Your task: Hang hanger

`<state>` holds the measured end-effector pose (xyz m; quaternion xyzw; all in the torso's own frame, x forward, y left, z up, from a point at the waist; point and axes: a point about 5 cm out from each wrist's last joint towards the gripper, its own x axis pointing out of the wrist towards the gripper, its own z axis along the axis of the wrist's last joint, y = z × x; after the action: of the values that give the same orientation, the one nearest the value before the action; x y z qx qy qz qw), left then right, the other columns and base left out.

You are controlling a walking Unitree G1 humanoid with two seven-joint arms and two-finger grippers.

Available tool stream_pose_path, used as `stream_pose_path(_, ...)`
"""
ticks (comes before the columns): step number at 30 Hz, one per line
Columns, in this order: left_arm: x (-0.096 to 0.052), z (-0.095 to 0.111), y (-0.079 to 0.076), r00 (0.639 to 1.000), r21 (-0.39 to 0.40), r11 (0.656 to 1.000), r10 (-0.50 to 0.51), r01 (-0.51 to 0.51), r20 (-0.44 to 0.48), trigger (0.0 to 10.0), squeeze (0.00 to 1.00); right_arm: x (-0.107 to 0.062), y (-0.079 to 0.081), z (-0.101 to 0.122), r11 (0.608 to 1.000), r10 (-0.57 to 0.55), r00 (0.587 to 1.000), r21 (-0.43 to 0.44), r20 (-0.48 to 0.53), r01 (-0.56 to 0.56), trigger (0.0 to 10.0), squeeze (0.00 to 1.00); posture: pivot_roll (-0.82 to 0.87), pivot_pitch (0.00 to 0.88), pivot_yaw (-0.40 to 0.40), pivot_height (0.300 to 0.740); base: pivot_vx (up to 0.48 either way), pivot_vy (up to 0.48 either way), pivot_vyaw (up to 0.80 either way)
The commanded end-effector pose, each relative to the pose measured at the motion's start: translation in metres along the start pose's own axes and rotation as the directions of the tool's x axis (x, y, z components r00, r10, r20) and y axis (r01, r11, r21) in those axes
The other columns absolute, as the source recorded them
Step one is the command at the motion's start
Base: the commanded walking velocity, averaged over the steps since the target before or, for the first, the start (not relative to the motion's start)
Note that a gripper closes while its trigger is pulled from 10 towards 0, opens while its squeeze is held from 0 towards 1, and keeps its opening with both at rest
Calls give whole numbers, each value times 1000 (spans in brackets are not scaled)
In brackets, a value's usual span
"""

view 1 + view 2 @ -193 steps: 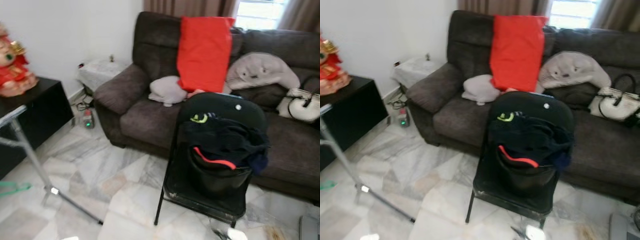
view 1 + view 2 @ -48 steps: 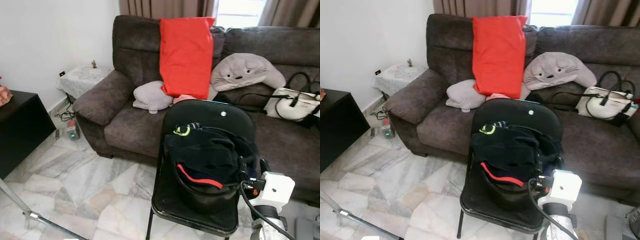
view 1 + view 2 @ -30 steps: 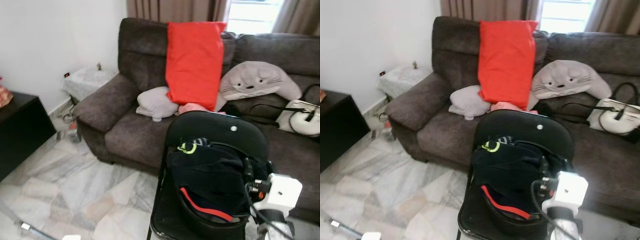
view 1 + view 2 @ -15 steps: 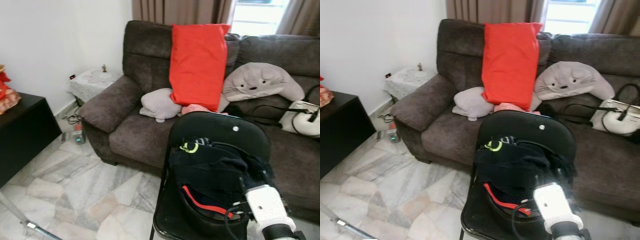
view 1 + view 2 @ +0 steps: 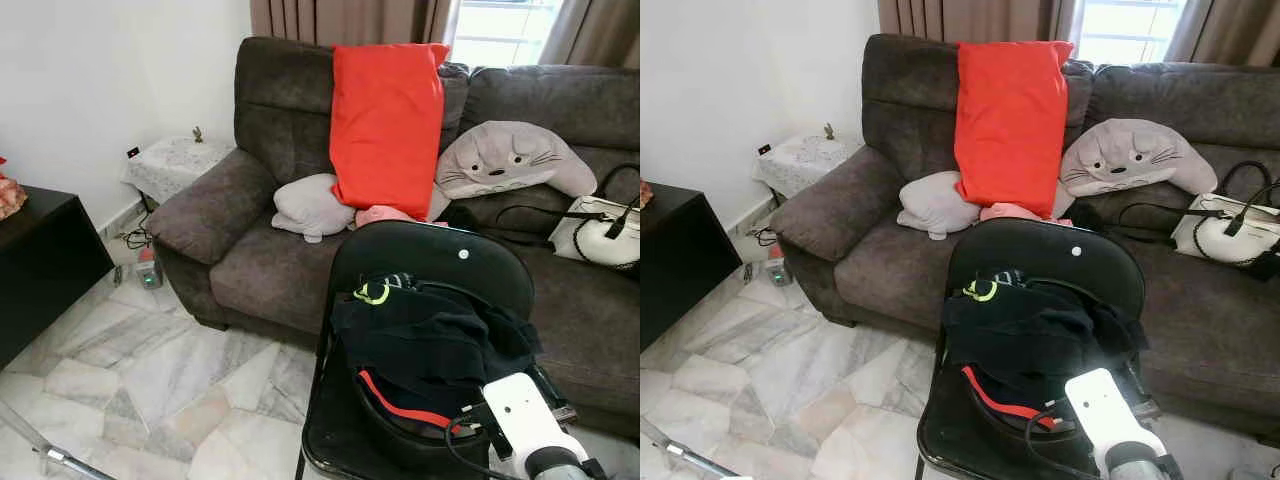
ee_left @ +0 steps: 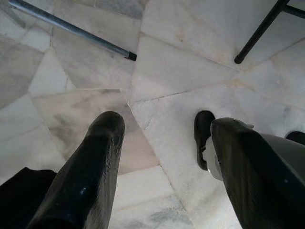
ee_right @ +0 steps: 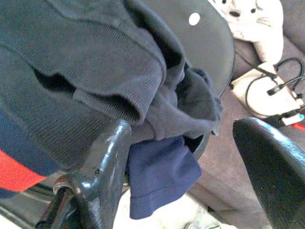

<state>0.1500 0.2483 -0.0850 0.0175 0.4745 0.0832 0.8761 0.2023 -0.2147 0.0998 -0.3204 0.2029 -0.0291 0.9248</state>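
1. Black basket (image 5: 420, 435) on the folding chair (image 5: 440, 260) held dark clothes (image 5: 430, 335).
2. Right gripper (image 7: 183, 179) spread wide beside the clothes, gripping nothing.
3. Left gripper (image 6: 164, 143) wide over the floor (image 6: 181, 71).
4. Couldn't make out any hanger.

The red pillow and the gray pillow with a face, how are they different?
The red pillow is bright red, plain and rectangular; the gray face pillow is pale gray, rounded, with eyes and whiskers. The red pillow stands tall against the sofa back, while the gray face pillow is wider and sits lower. Both lean on the same dark sofa, behind the black chair piled with clothes.
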Motion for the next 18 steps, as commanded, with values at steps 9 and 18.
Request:
stream_pose_path(9,-2,-6,6,999,19,1000,10,-9,-38,10000,0,6,0,3,1000,5,1000,3,-27,-5,10000,0,-100,0,45,740,0,0,0)
stream_pose_path(18,-2,-6,7,999,18,1000,10,-9,-40,10000,0,12,-2,6,1000,15,1000,-5,-7,-15,10000,0,-98,0,40,740,0,0,0)
